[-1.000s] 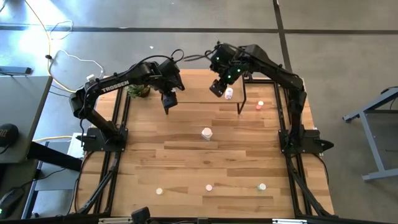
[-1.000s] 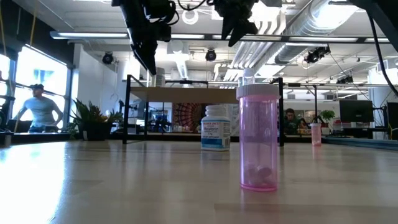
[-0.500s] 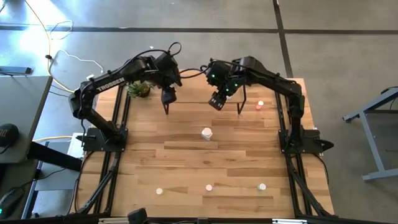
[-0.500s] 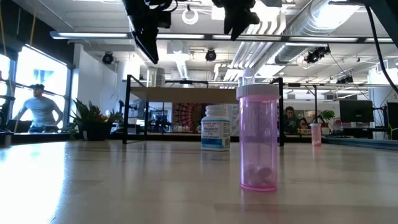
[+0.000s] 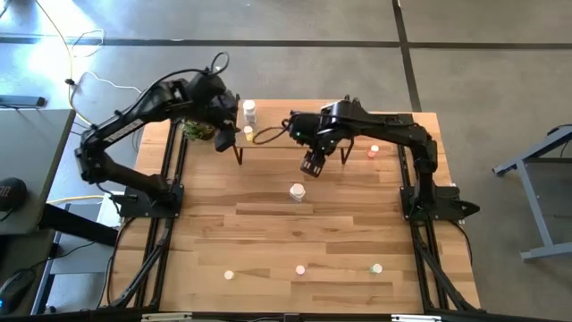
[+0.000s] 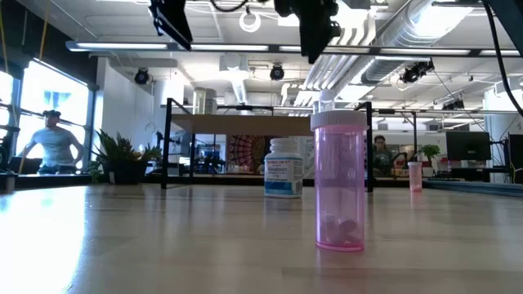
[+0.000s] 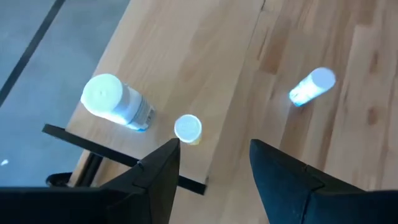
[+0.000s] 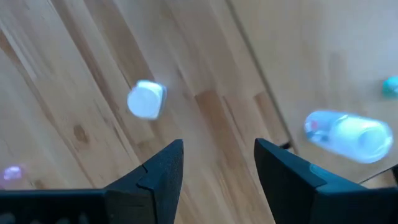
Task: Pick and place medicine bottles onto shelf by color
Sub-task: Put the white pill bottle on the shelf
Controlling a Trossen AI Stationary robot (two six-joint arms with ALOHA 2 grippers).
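The shelf stands at the table's far side. On its left end a white bottle and a small yellow bottle stand upright; the left wrist view shows the same white bottle and yellow bottle. My left gripper hovers open and empty beside that end. My right gripper hangs open and empty just in front of the shelf, above the table. A white bottle stands on the table nearby. Another whitish bottle stands on the shelf board.
A red-orange bottle stands by the shelf's right legs. Yellow, pink and green bottles stand along the near edge. A potted plant sits at the far left. A person shows beyond the table.
My right gripper has moved from over the shelf toward the near edge and now hangs over the table in front of the shelf. My left gripper has moved toward the table's far left, uncovering the white and yellow bottles on the shelf's left end.
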